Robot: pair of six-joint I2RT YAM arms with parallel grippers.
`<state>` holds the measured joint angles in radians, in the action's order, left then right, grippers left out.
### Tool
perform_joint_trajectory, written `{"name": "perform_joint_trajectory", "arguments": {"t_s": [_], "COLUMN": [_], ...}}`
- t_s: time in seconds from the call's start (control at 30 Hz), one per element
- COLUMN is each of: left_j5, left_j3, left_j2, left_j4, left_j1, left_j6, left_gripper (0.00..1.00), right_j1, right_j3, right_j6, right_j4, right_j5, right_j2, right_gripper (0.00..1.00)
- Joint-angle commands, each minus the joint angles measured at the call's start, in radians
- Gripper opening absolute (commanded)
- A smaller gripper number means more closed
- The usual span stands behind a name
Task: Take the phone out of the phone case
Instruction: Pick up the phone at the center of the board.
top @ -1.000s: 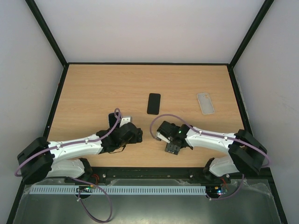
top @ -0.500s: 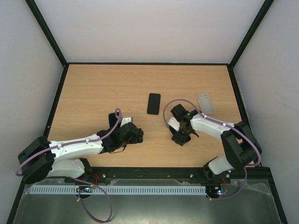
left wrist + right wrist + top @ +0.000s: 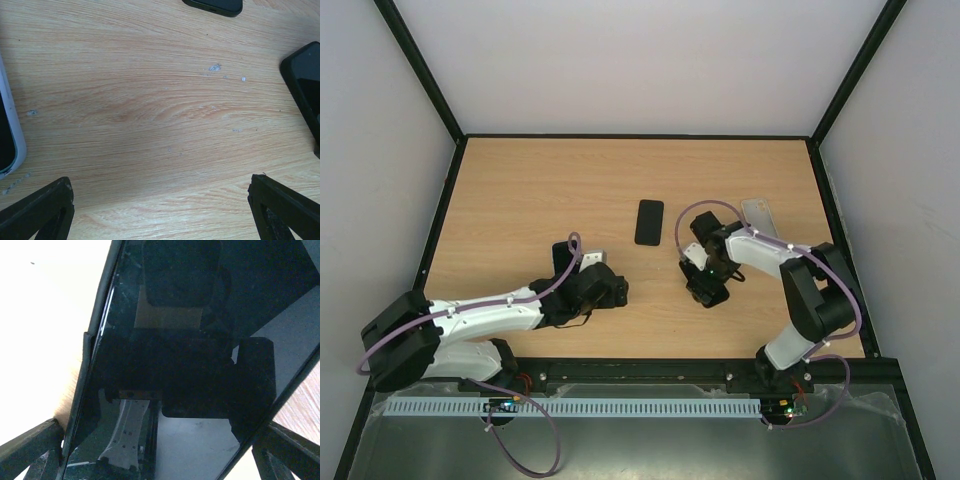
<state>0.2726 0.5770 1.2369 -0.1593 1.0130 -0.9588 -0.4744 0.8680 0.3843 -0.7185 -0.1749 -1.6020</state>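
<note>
My left jaws are hanging released above the worktop (image 3: 150, 125); my right jaws are straddling a glossy black phone (image 3: 175, 365), clenched or not I cannot tell. I am seeing three black phones: that one, a pale-rimmed phone (image 3: 6, 132) leftward, a middle phone (image 3: 649, 222) farther out. Farthest right, one phone case (image 3: 756, 211) is lying, partly under my right arm (image 3: 775, 262).

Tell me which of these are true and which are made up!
1. The middle phone is black. True.
2. The left jaws are shut tight. False: they stand wide open over the table.
3. The case is bright red. False: it is pale lavender-blue.
4. From above, the right arm covers part of the case. True.
5. A shiny phone fills the right wrist view. True.
</note>
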Motion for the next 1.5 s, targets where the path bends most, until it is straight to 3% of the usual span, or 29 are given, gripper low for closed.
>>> {"name": "perform_joint_trajectory", "arguments": {"t_s": [0.0, 0.13, 0.37, 0.5, 0.77, 0.97, 1.1, 1.47], "left_j5": [-0.009, -0.010, -0.010, -0.014, -0.025, -0.034, -0.036, -0.033], "left_j3": [0.000, 0.001, 0.000, 0.002, 0.017, 0.030, 0.037, 0.049], "left_j2": [0.016, 0.017, 0.013, 0.017, 0.049, 0.062, 0.059, 0.053], "left_j4": [0.020, 0.018, 0.018, 0.021, 0.035, 0.034, 0.027, 0.010], "left_j1": [-0.004, -0.004, -0.004, -0.004, -0.004, -0.003, -0.002, -0.003], "left_j6": [-0.007, -0.005, -0.006, -0.005, -0.001, 0.000, 0.002, 0.005], "left_gripper": [0.94, 0.94, 0.94, 0.94, 0.94, 0.94, 0.93, 0.94], "right_j1": [0.027, 0.061, 0.071, 0.065, -0.043, -0.050, -0.044, 0.003], "right_j3": [0.016, 0.034, 0.034, 0.017, -0.118, -0.115, -0.092, -0.065], "right_j6": [-0.023, -0.011, -0.003, 0.090, 0.337, 0.311, 0.242, 0.081], "right_j4": [-0.021, -0.052, -0.046, -0.072, -0.127, -0.140, -0.130, -0.085], "right_j5": [0.060, 0.033, 0.013, -0.049, 0.010, 0.072, 0.041, 0.041], "right_j2": [-0.062, -0.115, -0.127, -0.083, 0.072, 0.061, 0.013, -0.094], "right_gripper": [0.97, 0.99, 0.81, 0.72, 0.69, 0.72, 0.97, 0.98]}}
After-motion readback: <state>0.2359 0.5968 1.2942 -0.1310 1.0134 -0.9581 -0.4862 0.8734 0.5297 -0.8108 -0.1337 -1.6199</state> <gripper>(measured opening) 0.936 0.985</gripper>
